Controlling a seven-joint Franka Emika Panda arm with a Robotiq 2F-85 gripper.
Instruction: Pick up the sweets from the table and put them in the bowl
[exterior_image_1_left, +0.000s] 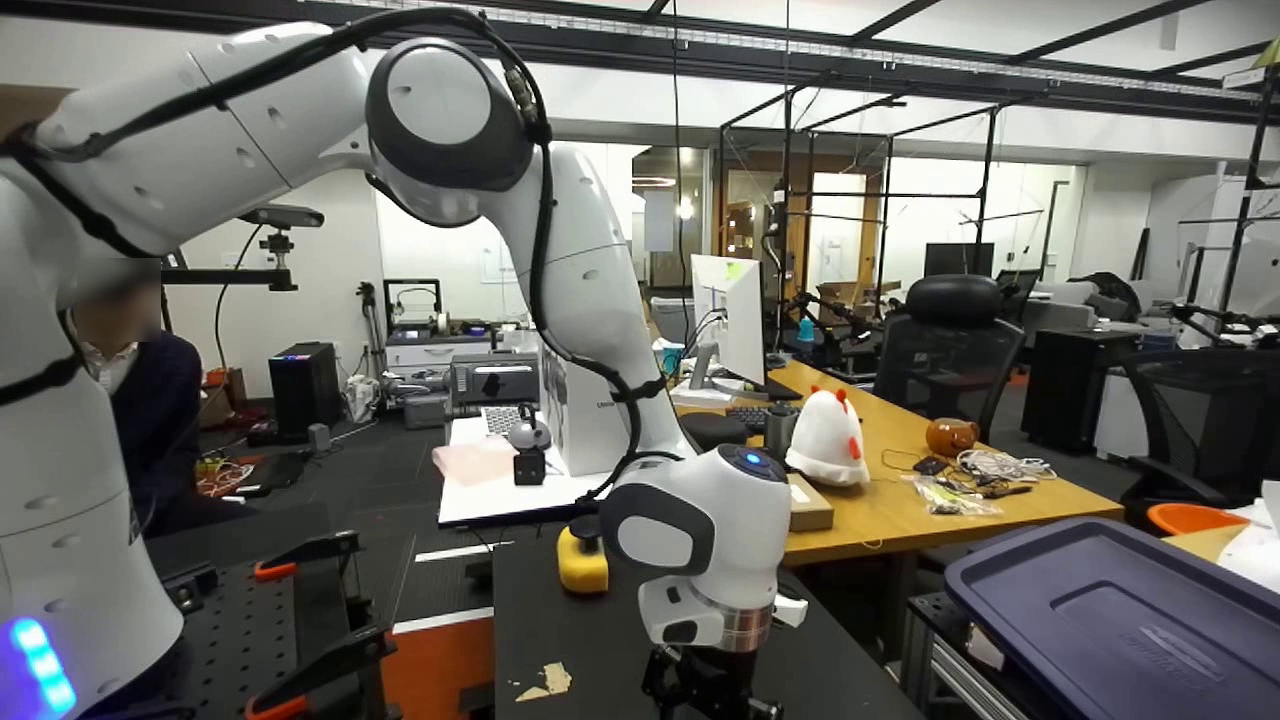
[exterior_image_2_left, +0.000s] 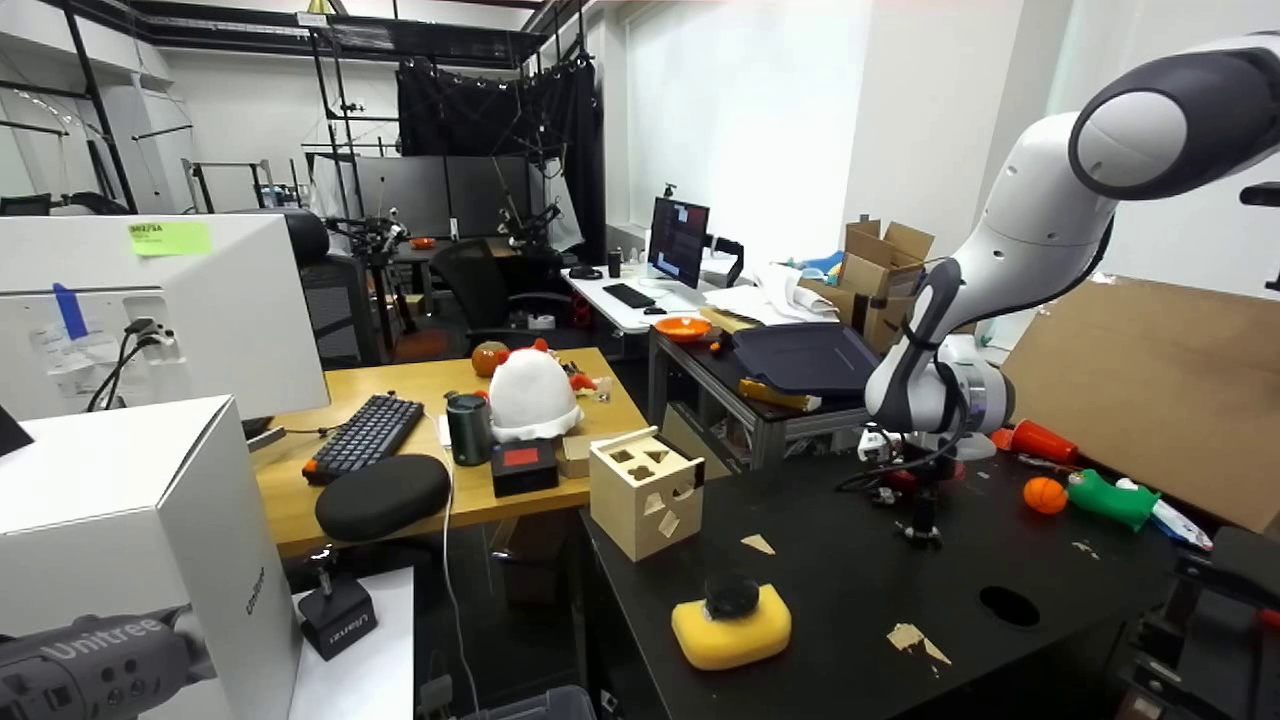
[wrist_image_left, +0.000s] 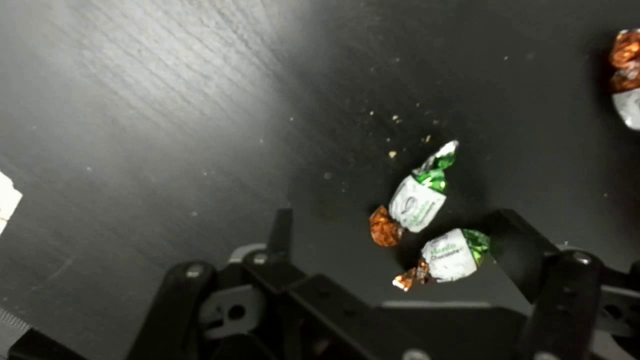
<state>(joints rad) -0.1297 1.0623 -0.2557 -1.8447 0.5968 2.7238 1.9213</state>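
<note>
Three wrapped sweets lie on the black table (wrist_image_left: 175, 125) in the wrist view. One sweet (wrist_image_left: 417, 204) has a white middle with green and copper ends. A similar sweet (wrist_image_left: 450, 256) lies just below it, its green end close to the right finger (wrist_image_left: 522, 257). At the right edge, a third sweet (wrist_image_left: 626, 75) is cut off by the frame. My gripper (wrist_image_left: 395, 217) stands open above the table, two sweets showing between its fingers and none gripped. In an exterior view the gripper (exterior_image_2_left: 921, 537) points downward. I cannot make out the bowl for certain; something reddish is partly hidden behind the gripper.
A yellow block with a black top (exterior_image_2_left: 730, 630) and a wooden shape box (exterior_image_2_left: 645, 495) occupy the table's near end. An orange ball (exterior_image_2_left: 1045, 495), a green toy (exterior_image_2_left: 1112, 500) and a red cup (exterior_image_2_left: 1043, 442) line the cardboard side. The tabletop has a round hole (exterior_image_2_left: 1010, 606).
</note>
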